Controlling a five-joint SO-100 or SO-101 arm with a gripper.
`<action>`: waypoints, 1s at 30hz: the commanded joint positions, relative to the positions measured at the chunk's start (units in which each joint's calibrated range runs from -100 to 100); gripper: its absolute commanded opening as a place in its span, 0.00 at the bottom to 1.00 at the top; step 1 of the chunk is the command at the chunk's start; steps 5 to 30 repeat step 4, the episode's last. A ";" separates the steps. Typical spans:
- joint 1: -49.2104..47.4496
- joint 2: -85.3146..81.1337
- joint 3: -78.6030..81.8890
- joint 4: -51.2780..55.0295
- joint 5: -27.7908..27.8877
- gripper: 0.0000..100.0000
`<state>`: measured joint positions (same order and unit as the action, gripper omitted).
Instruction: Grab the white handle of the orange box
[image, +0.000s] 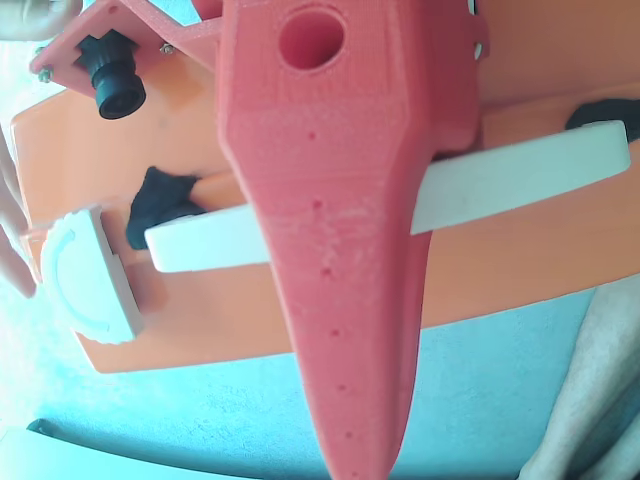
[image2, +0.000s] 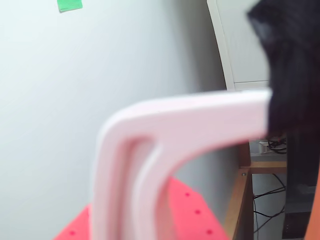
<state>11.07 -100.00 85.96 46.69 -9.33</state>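
The handle (image: 520, 170) of the box (image: 250, 310) is straddled by the gripper (image: 355, 440); whether the fingers are closed cannot be told.

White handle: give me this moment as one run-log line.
handle: on orange box, red finger across its middle | wrist view: handle close up | gripper: closure unclear | grab: unconfirmed

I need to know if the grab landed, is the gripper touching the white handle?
Cannot tell. In the fixed view the red gripper finger crosses over the handle, hiding any contact; the wrist view shows the handle close up but blurred.
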 joint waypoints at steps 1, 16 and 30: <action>0.29 0.00 12.27 2.97 -0.20 0.01; 0.29 0.00 12.27 2.97 -0.20 0.01; 0.29 0.00 12.27 2.97 -0.20 0.01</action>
